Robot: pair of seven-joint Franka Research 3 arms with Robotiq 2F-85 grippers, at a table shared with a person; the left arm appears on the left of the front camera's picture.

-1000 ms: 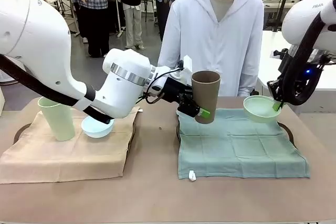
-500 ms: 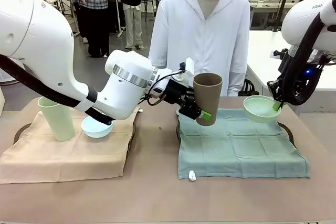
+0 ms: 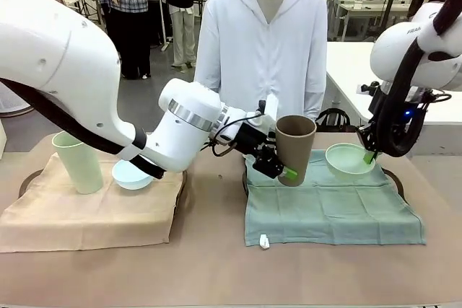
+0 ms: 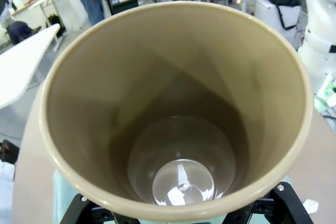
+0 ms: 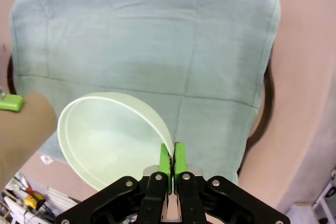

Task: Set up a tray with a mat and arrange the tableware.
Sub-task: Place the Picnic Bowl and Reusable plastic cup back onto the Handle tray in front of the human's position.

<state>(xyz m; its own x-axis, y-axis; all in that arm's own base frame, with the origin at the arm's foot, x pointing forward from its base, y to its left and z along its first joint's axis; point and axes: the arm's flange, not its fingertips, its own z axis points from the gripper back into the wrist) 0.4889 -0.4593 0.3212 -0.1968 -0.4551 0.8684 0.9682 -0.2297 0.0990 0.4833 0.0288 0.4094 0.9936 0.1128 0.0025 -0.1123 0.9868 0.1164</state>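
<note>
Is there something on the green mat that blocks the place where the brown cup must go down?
Nothing visible does. The green mat is bare beneath the brown cup; the pale green bowl hangs farther right.

Both arms raised over the table, each gripper gripping a piece of tableware.

The white left arm sweeps in low from the left and reaches past the middle, its black two-finger left gripper (image 3: 283, 165) turned sideways and clamped across the tall tapered matte brown cup (image 3: 295, 149), one green-padded finger (image 3: 289, 173) showing against the cup's lower wall; the far finger seems hidden behind it. The white right arm bends down from the upper right, its wrist pointing downward, and the right gripper (image 5: 169, 159) has its two green pads pressed tight together on the thin rim of the small round pale green bowl (image 5: 107, 134), lifted above the surface.
</note>
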